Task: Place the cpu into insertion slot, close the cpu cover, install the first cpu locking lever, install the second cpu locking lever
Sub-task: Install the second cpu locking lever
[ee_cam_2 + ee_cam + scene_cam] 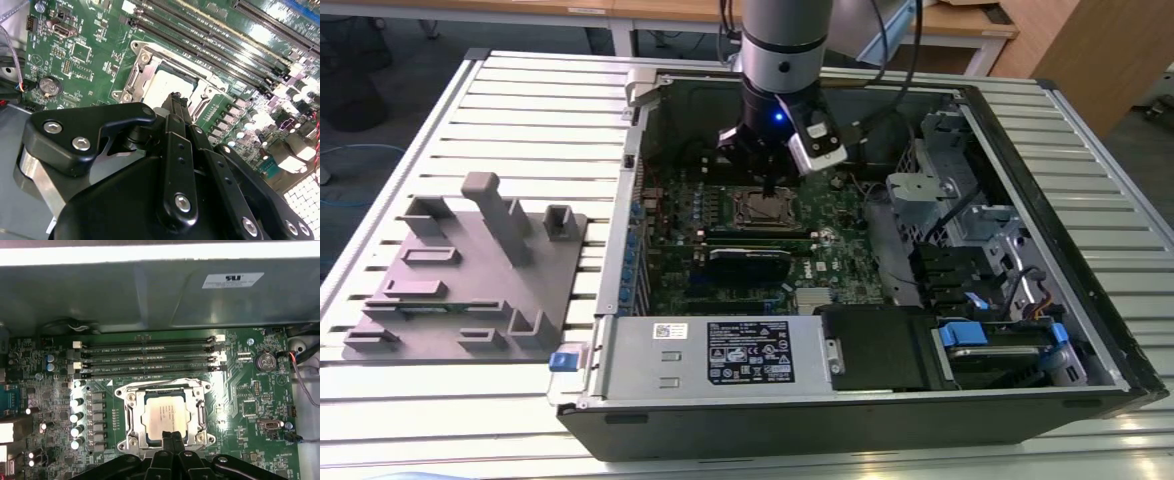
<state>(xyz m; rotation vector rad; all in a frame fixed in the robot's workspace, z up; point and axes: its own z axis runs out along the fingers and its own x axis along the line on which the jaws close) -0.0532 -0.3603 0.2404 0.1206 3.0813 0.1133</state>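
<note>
The cpu (164, 412), a silver-grey square, lies flat in the insertion slot (761, 208) on the green motherboard. The silvery cpu cover (131, 412) lies down around it like a frame, its cut-out showing the chip's face. A thin locking lever (165, 383) runs along the socket's side, square to the memory slots. My gripper (172, 438) hovers at the edge of the socket farthest from the memory slots, its dark fingers pressed together with nothing seen between them. In the second wrist view the gripper (177, 101) is right at the socket's rim, beside the bright cpu (167, 85). In the exterior view the gripper (767, 185) hangs over the socket.
Long black memory slots (150, 357) and the case wall (150, 295) lie beyond the socket. A row of capacitors (77, 415) and a coin battery (265, 361) flank it. A grey fixture with pegs (467, 270) sits at the exterior view's left, and the power supply (720, 350) is at the case's front.
</note>
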